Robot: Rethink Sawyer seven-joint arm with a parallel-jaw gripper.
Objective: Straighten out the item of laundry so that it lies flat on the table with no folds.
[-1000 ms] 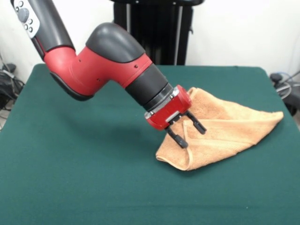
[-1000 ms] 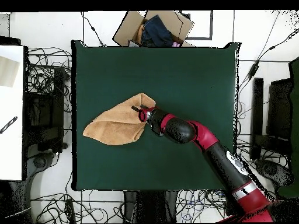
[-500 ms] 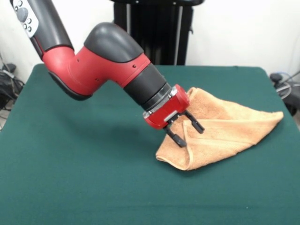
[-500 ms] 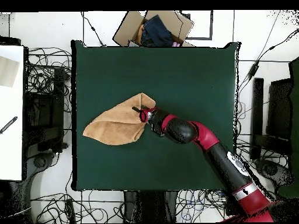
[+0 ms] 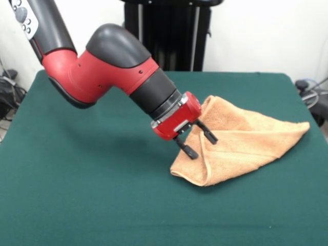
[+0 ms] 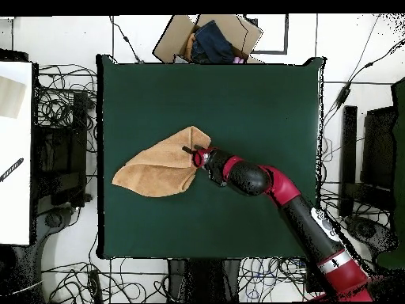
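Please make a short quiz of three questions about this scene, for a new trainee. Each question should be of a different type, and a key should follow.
1. True or false: the towel lies fully flat on the table.
2. The gripper is: A) open, empty, at the towel's edge; B) shut on the towel; C) far from the towel.
3. In the overhead view, what stands beyond the table's top edge?

Key
1. False: it is folded over, with a raised ridge.
2. A: the fingers are spread and hold nothing.
3. An open cardboard box with dark cloth inside.
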